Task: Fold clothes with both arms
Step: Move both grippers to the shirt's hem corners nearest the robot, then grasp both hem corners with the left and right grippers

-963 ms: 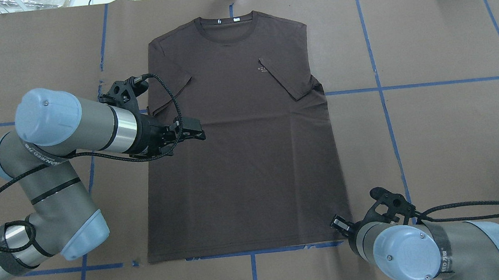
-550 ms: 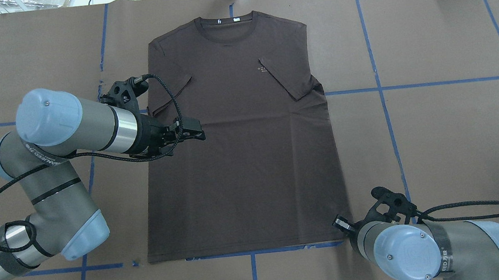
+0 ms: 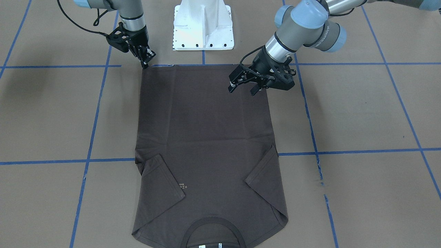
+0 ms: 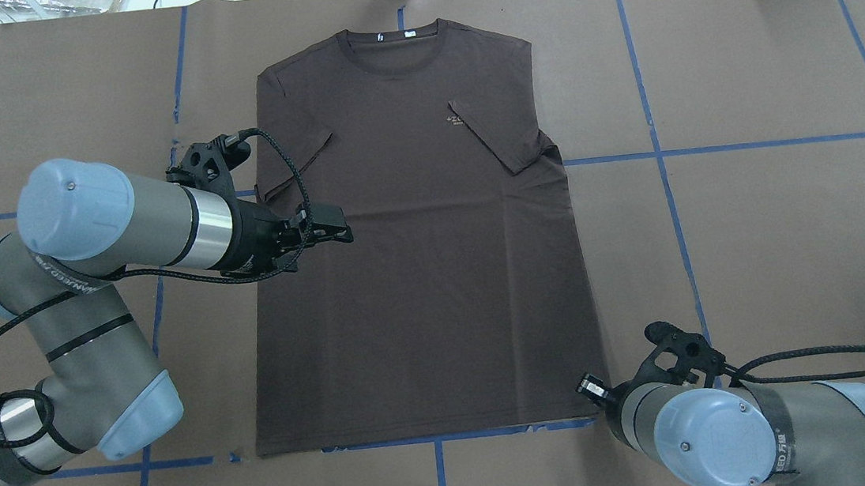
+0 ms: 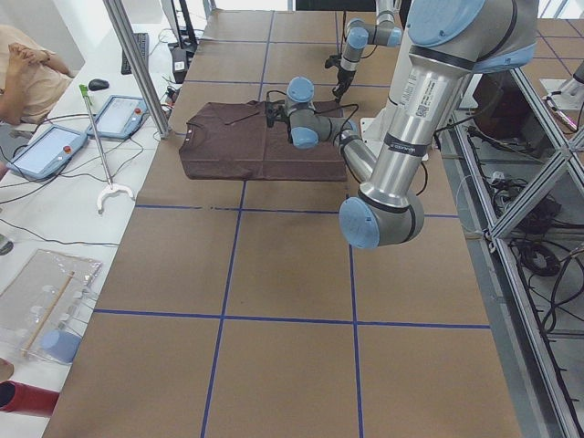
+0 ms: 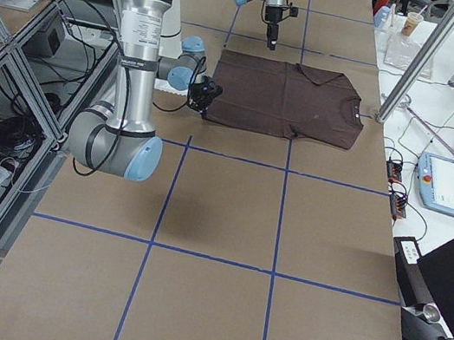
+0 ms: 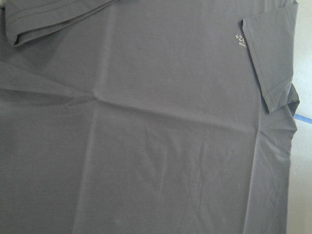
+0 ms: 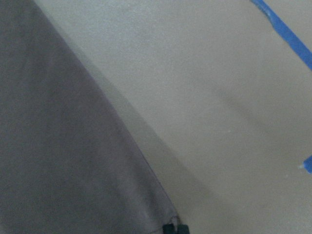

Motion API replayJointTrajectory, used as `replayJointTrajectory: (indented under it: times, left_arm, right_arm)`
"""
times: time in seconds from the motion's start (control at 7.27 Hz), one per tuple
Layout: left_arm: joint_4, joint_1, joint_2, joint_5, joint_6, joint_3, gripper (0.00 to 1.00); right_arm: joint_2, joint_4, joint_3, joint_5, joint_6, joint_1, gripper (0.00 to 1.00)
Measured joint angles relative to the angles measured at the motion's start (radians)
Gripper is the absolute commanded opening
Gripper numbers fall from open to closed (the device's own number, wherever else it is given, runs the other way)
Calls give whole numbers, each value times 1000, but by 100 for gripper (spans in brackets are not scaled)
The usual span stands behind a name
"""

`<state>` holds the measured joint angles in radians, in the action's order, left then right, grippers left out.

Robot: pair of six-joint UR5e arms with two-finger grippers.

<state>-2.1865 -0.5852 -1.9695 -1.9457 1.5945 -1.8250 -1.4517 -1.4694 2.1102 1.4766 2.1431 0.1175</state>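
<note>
While the dark grey-brown short-sleeved cotton T-shirt [image 4: 420,276] lies just as it did 1.0 s ago, flat and face up on the brown paper-covered bench [image 4: 781,241] with its collar [image 4: 398,52] away from the robot, you will see that both arms have crept a little. The grey metal left arm [image 4: 120,217] has slid slightly outward, toward its own side, and its black left gripper [image 4: 327,232] has pulled back by only a trace. The grey right arm [image 4: 737,436] has shifted slightly outward too, and its black cable loop [image 4: 833,363] now reaches farther along the bench.

Your left gripper [image 3: 243,90] hovers over the T-shirt's left edge with its 2 fingers spread wide and nothing between them. Your right gripper [image 3: 146,62] points down at the hem corner on the robot's right, with its fingers close together. It has most likely pinched the cloth.

Both short sleeves are folded in over the chest. The right one [image 4: 497,133] covers part of the small pale chest print [image 7: 241,38], so only "+Z" and part of a third letter read. The smaller line under it is too fine to make out. 2 white neck tags [image 4: 410,34] show inside the collar, with no legible text. The writing on the arms is too small to read.
</note>
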Motion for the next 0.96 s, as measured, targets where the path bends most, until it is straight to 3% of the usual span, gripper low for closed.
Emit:
replayJointTrajectory:
  times: [0.14,0.55,0.96]
  left_arm:
    - [6,47,37,53,50,-29,100]
    - [89,217,174,199,92,-150,100]
    - [221,300,253,229,162,-233,97]
  right_arm:
    - [3,0,9,0,0,0,0]
    - [2,0,27,0,0,4,0]
    - [-5,0,37,1,-1,8,0]
